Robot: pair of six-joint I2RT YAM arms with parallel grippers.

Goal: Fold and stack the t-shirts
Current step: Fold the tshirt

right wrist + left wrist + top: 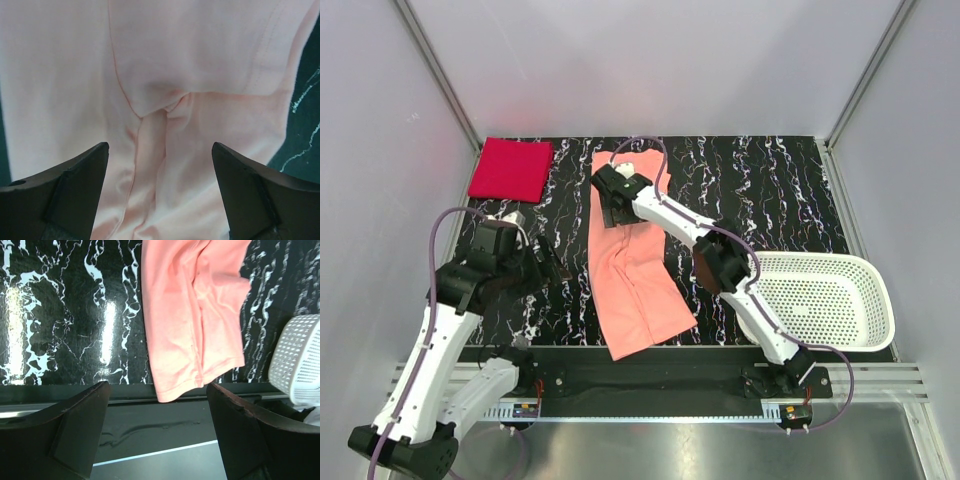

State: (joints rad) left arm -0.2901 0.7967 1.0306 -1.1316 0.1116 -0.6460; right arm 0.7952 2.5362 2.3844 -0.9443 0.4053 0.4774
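r gripper (159,150) over pink tee (632,285), top hidden

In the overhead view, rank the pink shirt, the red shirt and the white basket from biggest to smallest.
1. pink shirt and white basket: too close to rank; the shirt is longer, the basket broader.
2. red shirt: folded into a rectangle, clearly the smallest.

1. One t-shirt (510,168) is plain bright crimson, with no print.
2. The other t-shirt (632,270) is plain salmon pink, its seam stitching the same pink.
3. The worktop (790,190) is glossy black, veined with white like marble.
4. The basket (820,300) is white, patterned with small perforations.
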